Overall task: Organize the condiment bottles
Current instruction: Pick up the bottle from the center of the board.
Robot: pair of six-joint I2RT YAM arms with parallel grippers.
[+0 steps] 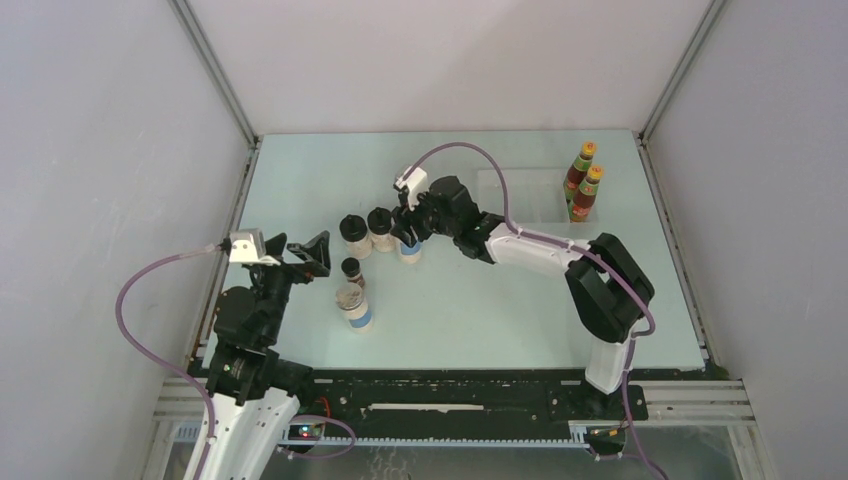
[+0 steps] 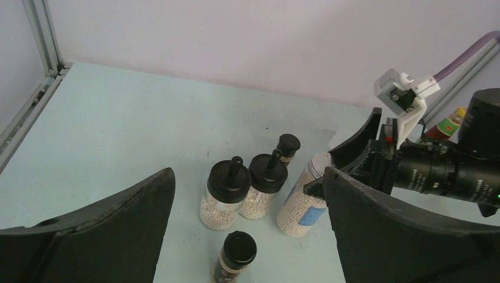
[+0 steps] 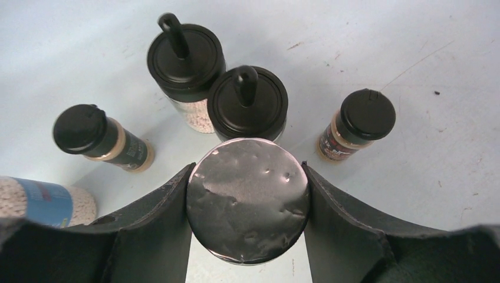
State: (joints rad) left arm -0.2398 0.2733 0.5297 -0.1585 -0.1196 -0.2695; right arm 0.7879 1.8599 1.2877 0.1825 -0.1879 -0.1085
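The right gripper is clamping its fingers on a grey-lidded jar standing just right of the two black-lidded jars. The left gripper is hovering left of those jars, fingers spread wide and holding nothing.

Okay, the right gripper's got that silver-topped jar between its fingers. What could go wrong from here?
Two risks. The grey-lidded jar in the right gripper stands close beside a black-lidded jar, so swinging it that way, or lifting it crooked, could topple the neighbour. The fingers also seem to pinch only around the lid, high on the jar, so it might tilt or slip once it is off the table.
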